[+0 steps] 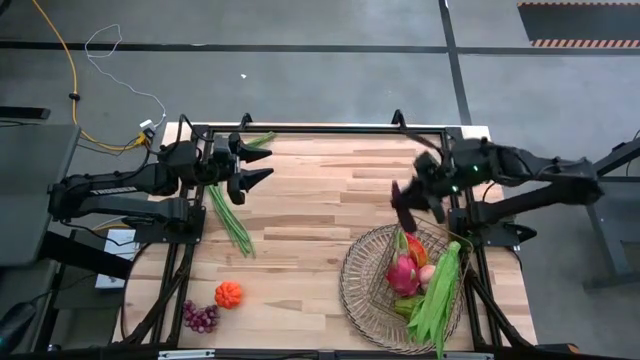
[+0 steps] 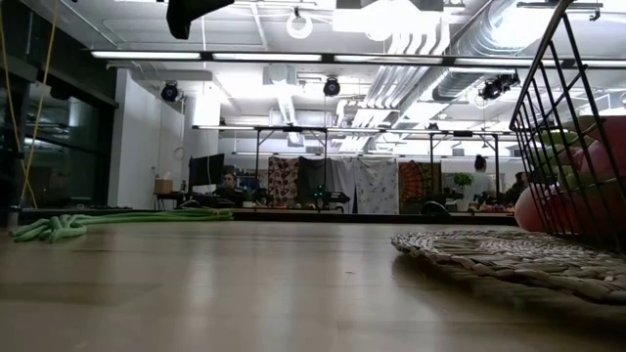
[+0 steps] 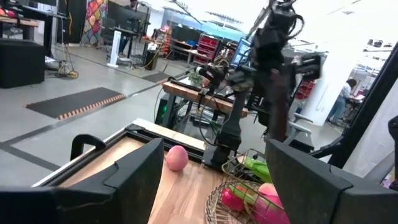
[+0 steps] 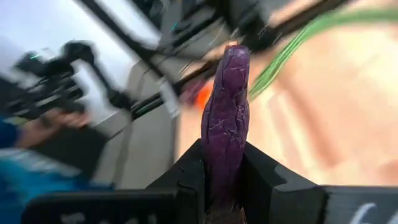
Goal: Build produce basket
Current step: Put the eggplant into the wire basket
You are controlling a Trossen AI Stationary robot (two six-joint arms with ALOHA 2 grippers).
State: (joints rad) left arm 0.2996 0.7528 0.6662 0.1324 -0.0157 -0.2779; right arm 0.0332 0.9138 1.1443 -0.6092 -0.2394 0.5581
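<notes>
Pumpkin, grapes, bean bunch outside basket

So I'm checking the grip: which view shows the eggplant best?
The right wrist view: the eggplant stands clamped in the right pincer. The high view shows it small and dark above the basket; the low view misses it.
</notes>
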